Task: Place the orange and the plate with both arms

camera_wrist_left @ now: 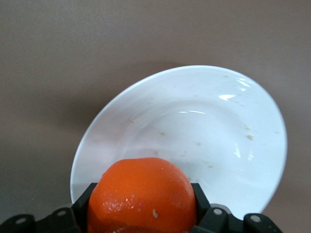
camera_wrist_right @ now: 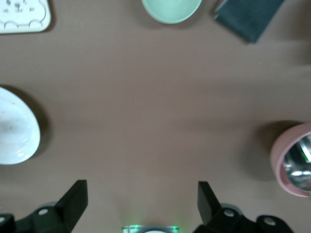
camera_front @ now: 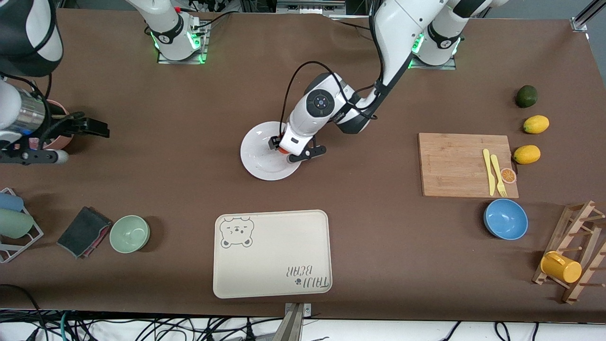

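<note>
The white plate (camera_front: 262, 154) lies on the brown table near the middle. It also shows in the left wrist view (camera_wrist_left: 214, 131) and at the edge of the right wrist view (camera_wrist_right: 14, 128). My left gripper (camera_front: 287, 150) is shut on the orange (camera_wrist_left: 141, 196) and holds it low over the plate's rim, at the side toward the left arm's end. In the front view only a sliver of the orange (camera_front: 282, 150) shows under the hand. My right gripper (camera_front: 87, 127) is open and empty over bare table at the right arm's end, fingers spread wide (camera_wrist_right: 73, 199).
A cream bear-printed tray (camera_front: 272, 253) lies nearer the camera than the plate. A green bowl (camera_front: 129, 233) and a dark cloth (camera_front: 84, 232) lie toward the right arm's end. A pink bowl (camera_wrist_right: 291, 160) lies beside the right gripper. A cutting board (camera_front: 457, 164), lemons (camera_front: 527, 154) and a blue bowl (camera_front: 505, 219) lie toward the left arm's end.
</note>
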Tool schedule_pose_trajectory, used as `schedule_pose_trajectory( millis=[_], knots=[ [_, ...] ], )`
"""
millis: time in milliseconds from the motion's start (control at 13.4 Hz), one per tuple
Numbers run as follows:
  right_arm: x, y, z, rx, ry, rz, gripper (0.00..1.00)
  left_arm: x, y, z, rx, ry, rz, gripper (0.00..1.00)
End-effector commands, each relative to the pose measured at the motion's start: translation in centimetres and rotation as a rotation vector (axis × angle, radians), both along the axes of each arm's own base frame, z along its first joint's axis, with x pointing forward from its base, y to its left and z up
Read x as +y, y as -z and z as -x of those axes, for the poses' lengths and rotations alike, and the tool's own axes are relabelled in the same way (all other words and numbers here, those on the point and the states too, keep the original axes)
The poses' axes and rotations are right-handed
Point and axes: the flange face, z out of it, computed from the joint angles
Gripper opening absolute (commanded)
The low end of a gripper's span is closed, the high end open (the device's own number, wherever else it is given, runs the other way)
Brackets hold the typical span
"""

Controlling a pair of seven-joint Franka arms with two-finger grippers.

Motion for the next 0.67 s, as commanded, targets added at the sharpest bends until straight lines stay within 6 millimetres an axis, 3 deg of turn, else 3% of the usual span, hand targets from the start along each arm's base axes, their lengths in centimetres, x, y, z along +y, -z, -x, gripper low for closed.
schedule_pose_trajectory(
  millis=[0,224,373,596],
  knots=[
    [2.1,5.4,-0.6,0.11,0.015,-0.131,1.0,-0.2,0.3,-0.5,-0.013,-0.006,-0.005,1.0],
    [3.8,10.6,0.0,0.161,0.096,-0.315,1.0,0.4,-3.3,-1.5,-0.031,-0.021,0.002,1.0],
    [4.4,14.0,1.6,0.163,0.137,-0.432,1.0,2.9,-6.5,-3.1,0.005,-0.025,-0.044,1.0],
    [4.8,18.9,5.9,0.076,0.206,-0.572,1.0,7.2,-10.7,-5.1,-0.034,0.044,-0.21,1.0]
  ],
)
